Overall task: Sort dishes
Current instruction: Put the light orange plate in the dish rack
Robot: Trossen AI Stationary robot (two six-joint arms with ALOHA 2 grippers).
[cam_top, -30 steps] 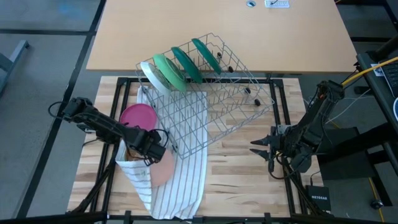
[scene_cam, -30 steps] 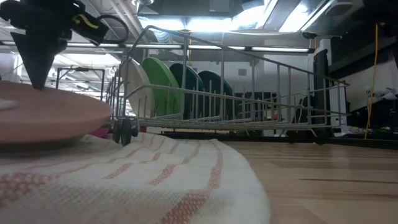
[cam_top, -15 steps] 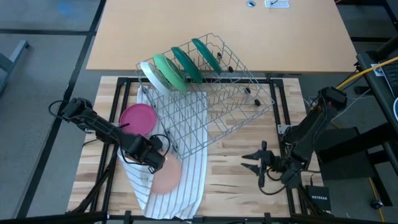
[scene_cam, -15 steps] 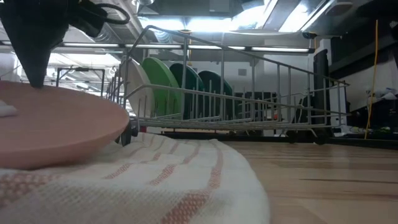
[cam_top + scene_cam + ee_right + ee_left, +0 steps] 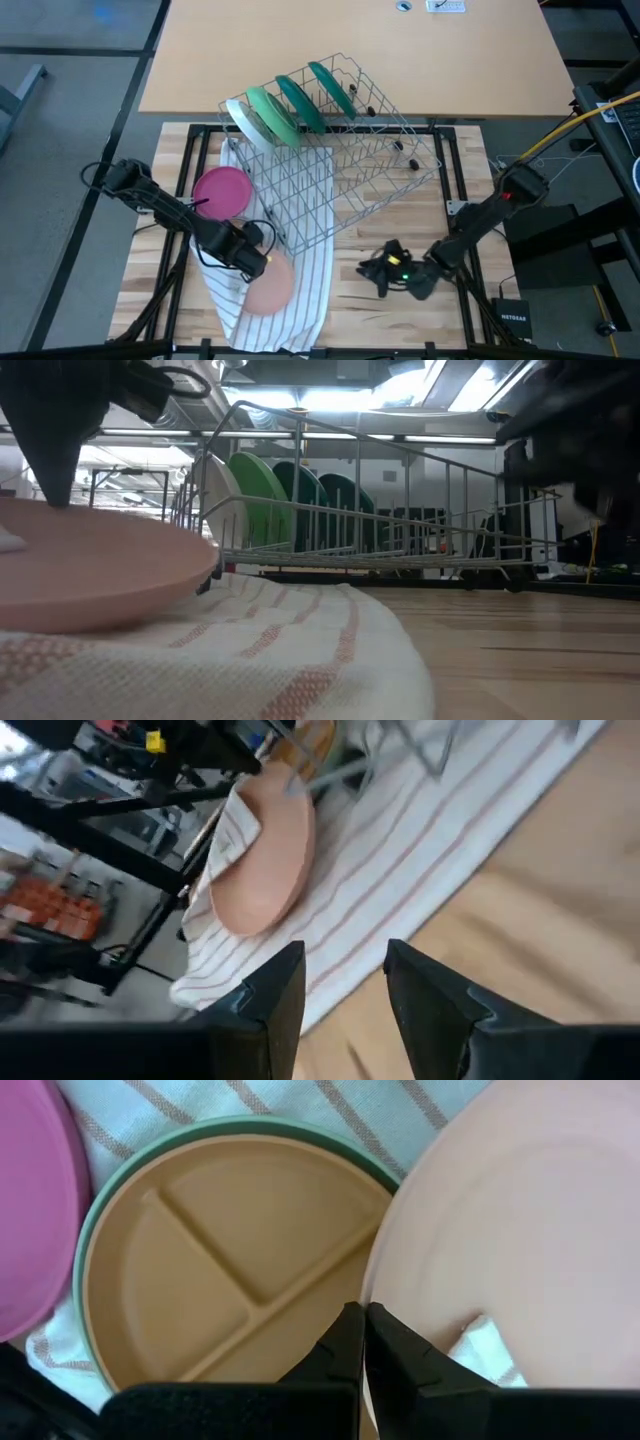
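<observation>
A: Plates, four point(image 5: 287, 107), stand in the rack point(image 5: 340, 170); that much looks sorted.
B: Left?
A: Magenta plate point(image 5: 222, 189), tan tray point(image 5: 230, 1260), on the cloth point(image 5: 300, 290); left end effector point(image 5: 256, 262) pinches the peach plate point(image 5: 270, 285); right end effector point(image 5: 372, 272) spread above the worktop point(image 5: 400, 320).

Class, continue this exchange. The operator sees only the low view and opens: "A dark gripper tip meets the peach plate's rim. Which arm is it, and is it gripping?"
Observer: It's the left gripper, shut on the peach plate at its rim.
Operator: Is anything hidden next to that plate?
Observer: A brown divided plate with a green rim lies on the striped cloth, between the peach plate and a magenta plate.
Operator: And the other arm?
Observer: The right gripper is open, low over the bare wooden table, pointing towards the cloth.
</observation>
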